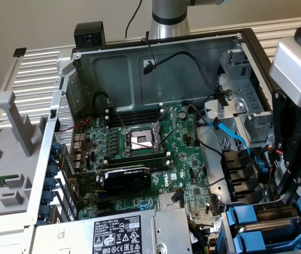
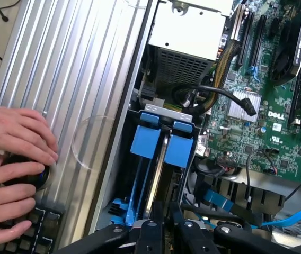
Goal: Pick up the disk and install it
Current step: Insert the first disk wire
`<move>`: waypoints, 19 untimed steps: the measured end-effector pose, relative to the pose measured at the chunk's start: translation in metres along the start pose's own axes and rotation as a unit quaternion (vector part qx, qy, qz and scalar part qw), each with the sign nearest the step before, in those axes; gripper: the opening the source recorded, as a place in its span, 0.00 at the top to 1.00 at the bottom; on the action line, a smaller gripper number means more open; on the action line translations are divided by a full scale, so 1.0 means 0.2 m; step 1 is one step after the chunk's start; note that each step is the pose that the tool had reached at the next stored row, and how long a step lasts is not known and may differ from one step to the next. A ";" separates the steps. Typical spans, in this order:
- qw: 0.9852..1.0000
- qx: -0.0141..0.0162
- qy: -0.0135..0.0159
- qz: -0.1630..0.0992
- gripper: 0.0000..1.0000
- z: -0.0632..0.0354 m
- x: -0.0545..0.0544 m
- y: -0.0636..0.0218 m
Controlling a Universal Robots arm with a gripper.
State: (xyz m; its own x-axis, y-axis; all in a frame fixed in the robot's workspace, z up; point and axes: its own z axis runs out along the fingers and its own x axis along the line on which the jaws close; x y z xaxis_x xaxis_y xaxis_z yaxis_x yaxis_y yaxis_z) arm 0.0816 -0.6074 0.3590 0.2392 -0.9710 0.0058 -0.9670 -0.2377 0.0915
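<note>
Down in the drive bay (image 2: 161, 109) beside the motherboard (image 2: 285, 132), the disk (image 2: 162, 159) stands on edge in its blue carrier, and the gripper (image 2: 166, 217) hangs above the bay with its jaws clear of the thin exposed edge. It looks rigid, weighty and shock-sensitive, best held across its flat faces, not the blue tabs. White "DELL" lettering reads on the green motherboard.

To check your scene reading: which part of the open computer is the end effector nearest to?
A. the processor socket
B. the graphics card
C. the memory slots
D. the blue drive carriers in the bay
D: the end effector hangs just over the blue drive carriers in the bay at the case's edge, apart from the parts on the motherboard.
</note>
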 end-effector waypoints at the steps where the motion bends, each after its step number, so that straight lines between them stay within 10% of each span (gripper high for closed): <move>1: 1.000 0.000 0.000 0.000 0.83 0.000 0.00 -0.001; 9: 1.000 -0.001 0.003 0.001 0.83 -0.001 -0.03 -0.004; 16: 0.999 -0.008 0.032 0.004 0.83 -0.002 -0.09 -0.017; 19: 0.999 -0.009 0.034 0.006 0.83 -0.002 -0.09 -0.017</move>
State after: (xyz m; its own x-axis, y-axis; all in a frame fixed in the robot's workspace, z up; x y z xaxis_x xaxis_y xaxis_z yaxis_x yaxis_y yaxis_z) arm 0.0805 -0.5890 0.3589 0.2329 -0.9696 0.0747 -0.9685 -0.2243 0.1079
